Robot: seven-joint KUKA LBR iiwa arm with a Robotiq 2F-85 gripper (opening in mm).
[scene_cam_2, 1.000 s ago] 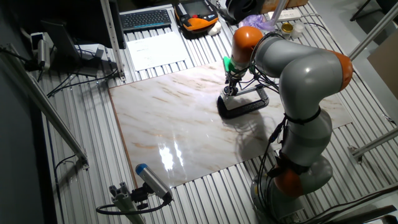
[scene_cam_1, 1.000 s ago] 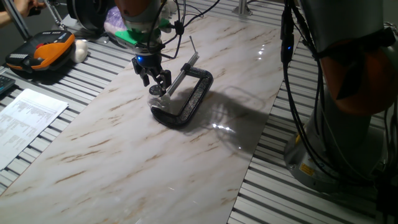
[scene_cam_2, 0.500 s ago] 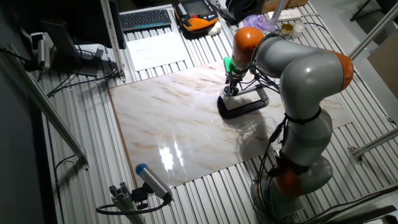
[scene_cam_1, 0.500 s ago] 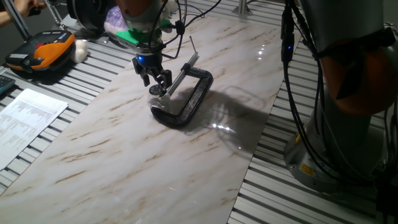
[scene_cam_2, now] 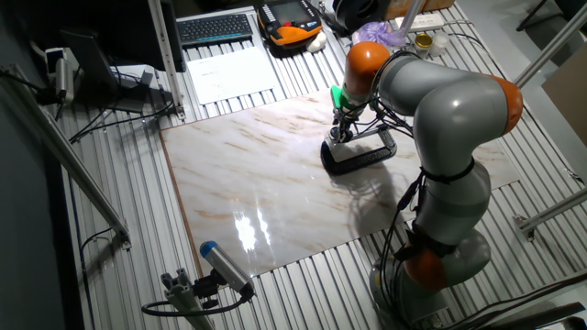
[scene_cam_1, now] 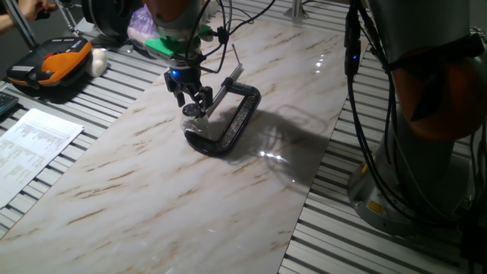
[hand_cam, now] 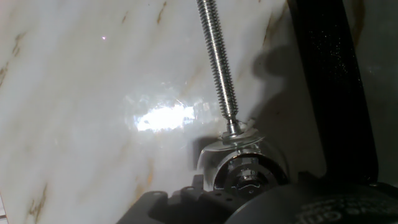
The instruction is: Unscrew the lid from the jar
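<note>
The arm is bent over the tabletop (scene_cam_1: 152, 190) and the tool (scene_cam_1: 193, 104) is pointed straight down, open above the lid (scene_cam_1: 190, 110). The jar (hand_cam: 244, 163) is held upright in the black clamp (scene_cam_1: 232, 122), with the lid on top and the clamp's long screw (hand_cam: 217, 62) pressed against its side.

Claw (scene_cam_1: 194, 101) over clamped jar (scene_cam_1: 196, 125)

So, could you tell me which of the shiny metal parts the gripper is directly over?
The lid, a small flat silvery disc under the gripper; the C-clamp's threaded screw is a long rod beside it.
</note>
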